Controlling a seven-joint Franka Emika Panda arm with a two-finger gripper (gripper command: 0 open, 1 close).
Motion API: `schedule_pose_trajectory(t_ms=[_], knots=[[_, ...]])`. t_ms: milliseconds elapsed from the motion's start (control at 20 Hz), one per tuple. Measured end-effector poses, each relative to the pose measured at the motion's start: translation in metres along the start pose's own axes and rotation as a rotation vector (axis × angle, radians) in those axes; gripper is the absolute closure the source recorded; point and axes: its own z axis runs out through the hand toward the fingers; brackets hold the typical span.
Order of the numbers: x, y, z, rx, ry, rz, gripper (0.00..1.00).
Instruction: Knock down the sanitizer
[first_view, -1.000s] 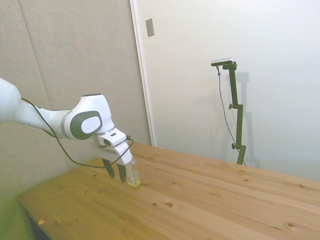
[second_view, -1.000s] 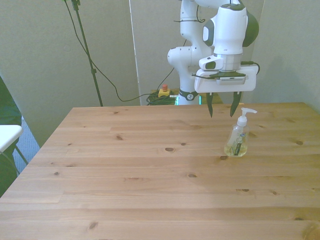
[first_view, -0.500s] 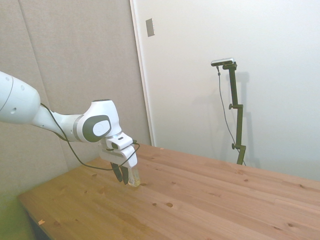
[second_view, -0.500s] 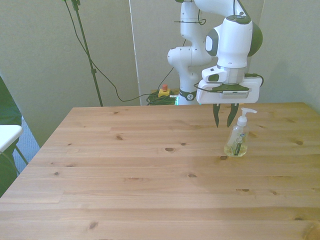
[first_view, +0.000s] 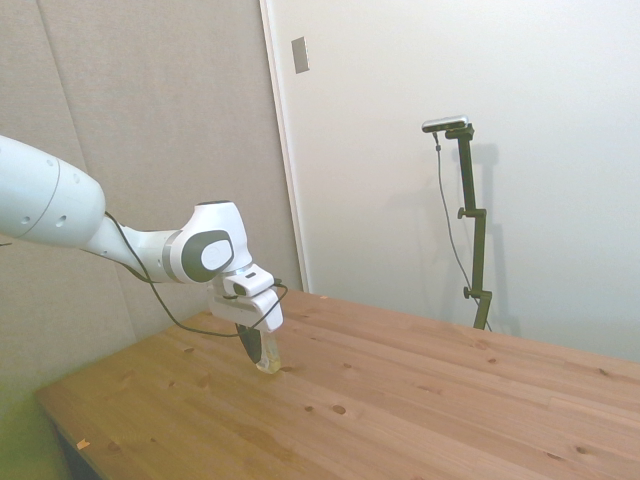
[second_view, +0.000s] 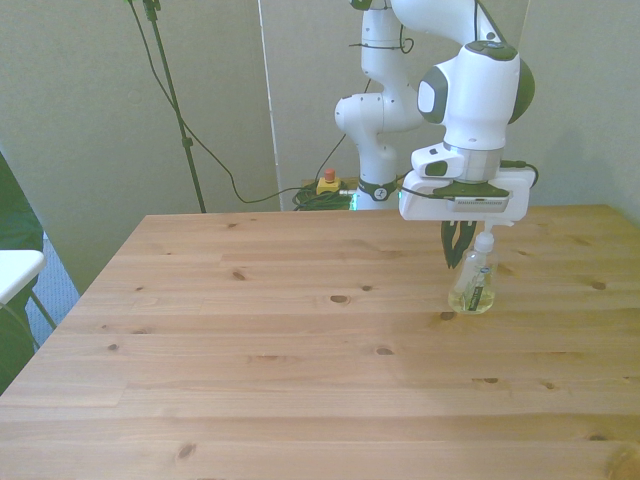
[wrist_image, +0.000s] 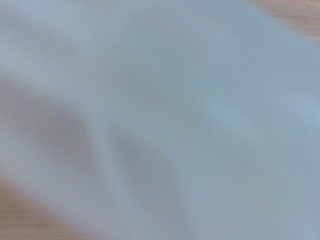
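Since the earlier frames, the gripper (second_view: 458, 254) has shifted toward the front view's right and narrowed its fingers until nearly together, now touching or just beside the sanitizer (second_view: 473, 283). This low, sideways placement suits a push at the pump neck. The bottle stands upright on the tabletop (second_view: 300, 350), clear with yellowish liquid and a white pump.

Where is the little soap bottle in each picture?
Side view: the sanitizer stands on the table's near-left part, partly behind the tool.
Front view: it stands upright at the front view's right, under the tool.
Wrist view: only a pale blur; cannot tell.
Shared landmark: the tool's dark fingers, right beside the bottle.
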Motion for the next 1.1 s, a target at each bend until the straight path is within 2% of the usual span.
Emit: schedule_pose_trajectory(t_ms=[800,850,1100], knots=[[0.046,-0.066,-0.011,0.026,0.017,0.041,1.00],[0.046,-0.066,-0.011,0.025,0.018,0.043,0.00],[0.050,-0.056,-0.029,0.037,0.027,0.056,0.00]])
